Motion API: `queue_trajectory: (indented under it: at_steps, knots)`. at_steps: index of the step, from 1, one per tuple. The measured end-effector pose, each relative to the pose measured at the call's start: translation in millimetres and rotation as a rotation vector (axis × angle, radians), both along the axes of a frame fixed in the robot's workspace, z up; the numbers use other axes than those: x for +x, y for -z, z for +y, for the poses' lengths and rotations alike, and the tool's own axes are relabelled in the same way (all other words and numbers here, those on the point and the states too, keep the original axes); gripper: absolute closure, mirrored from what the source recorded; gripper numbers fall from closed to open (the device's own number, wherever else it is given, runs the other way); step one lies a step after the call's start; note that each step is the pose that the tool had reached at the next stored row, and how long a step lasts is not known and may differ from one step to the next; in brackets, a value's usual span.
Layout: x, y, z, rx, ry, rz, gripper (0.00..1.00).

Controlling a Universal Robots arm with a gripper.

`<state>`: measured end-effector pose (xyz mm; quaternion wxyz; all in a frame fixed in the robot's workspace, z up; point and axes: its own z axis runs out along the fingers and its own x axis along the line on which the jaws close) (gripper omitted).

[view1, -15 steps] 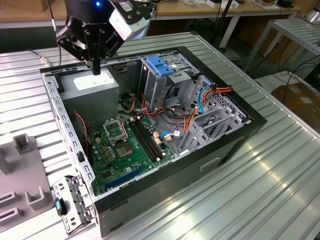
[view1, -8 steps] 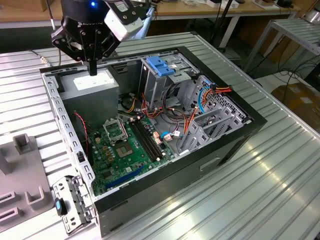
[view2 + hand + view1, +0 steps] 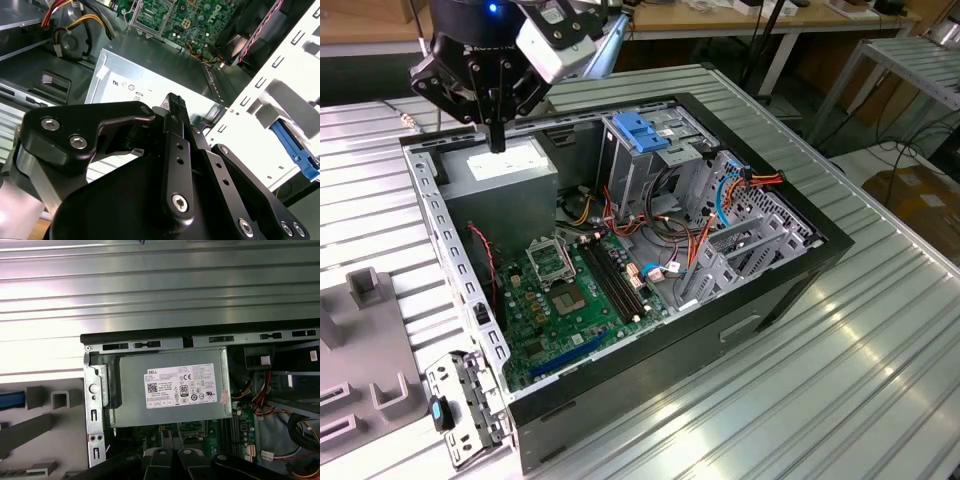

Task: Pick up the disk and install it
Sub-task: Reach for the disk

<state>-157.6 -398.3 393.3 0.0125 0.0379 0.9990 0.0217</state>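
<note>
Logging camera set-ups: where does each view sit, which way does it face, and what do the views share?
Exterior view: off the arm, looking down obliquely at the open computer case on the ribbed table; the gripper hangs over the power supply box.
Second wrist view: on the wrist, looking along the gripper's black links to that box and the motherboard.
First wrist view: on the wrist, facing straight down on the box's sticker; gripper links edge in.
Shared: all three show the power supply box.

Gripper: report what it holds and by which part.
Nothing is held. The gripper hangs over the power-supply box, its fingers shut together with nothing between them.
</note>
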Motion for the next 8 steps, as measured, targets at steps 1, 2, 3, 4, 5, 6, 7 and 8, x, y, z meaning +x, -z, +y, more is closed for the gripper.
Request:
queue_trajectory:
  at_steps: [1, 2, 3, 4, 5, 6, 7, 8]
  knots:
    - [-1.1, 0.0, 0.0, 0.0000, 0.000, 0.0000, 0.89]
    - [-2.0, 0.0, 0.0, 0.0000, 0.000, 0.0000, 0.89]
    - [-2.9, 0.0, 0.1, 0.0000, 0.000, -0.0001, 0.89]
    - [-3.6, 0.0, 0.1, 0.0000, 0.000, 0.0000, 0.89]
    - [-5.0, 0.0, 0.1, 0.0000, 0.000, 0.0000, 0.89]
    - [-6.0, 0.0, 0.1, 0.0000, 0.000, 0.0000, 0.89]
    - [-7.0, 0.0, 0.1, 0.0000, 0.000, 0.0000, 0.89]
    - [-8.6, 0.0, 0.2, 0.0000, 0.000, 0.0001, 0.89]
